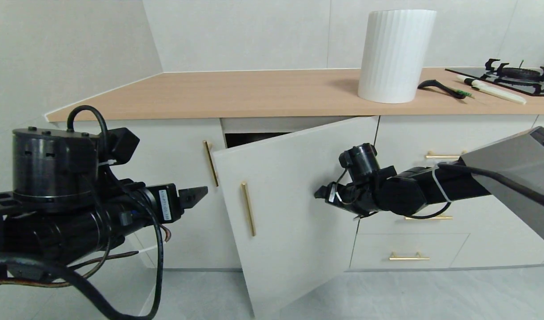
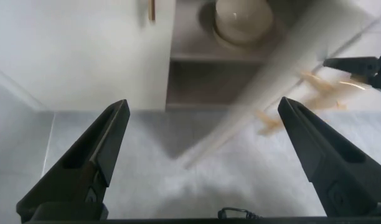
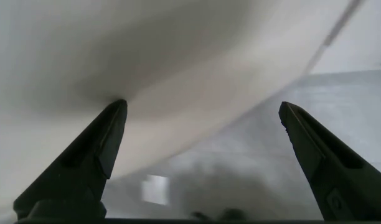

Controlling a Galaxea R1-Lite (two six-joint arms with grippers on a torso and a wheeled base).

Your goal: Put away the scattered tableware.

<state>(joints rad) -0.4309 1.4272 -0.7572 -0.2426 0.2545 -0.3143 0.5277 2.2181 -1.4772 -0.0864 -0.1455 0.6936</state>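
i am seemingly closing the pale flat cabinet door (image 1: 294, 222), right jaws apart at three o'clock of its brass bar handle (image 1: 248, 209), left jaws apart; next, fetching the black curved utensil (image 1: 437, 86).

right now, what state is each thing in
middle door, swung partly open
left door, shut
lower drawer, shut
left gripper, open, empty
right gripper, open, empty, close to the middle door
white ribbed container, upright on the counter
black utensil, lying flat
white utensil, lying flat
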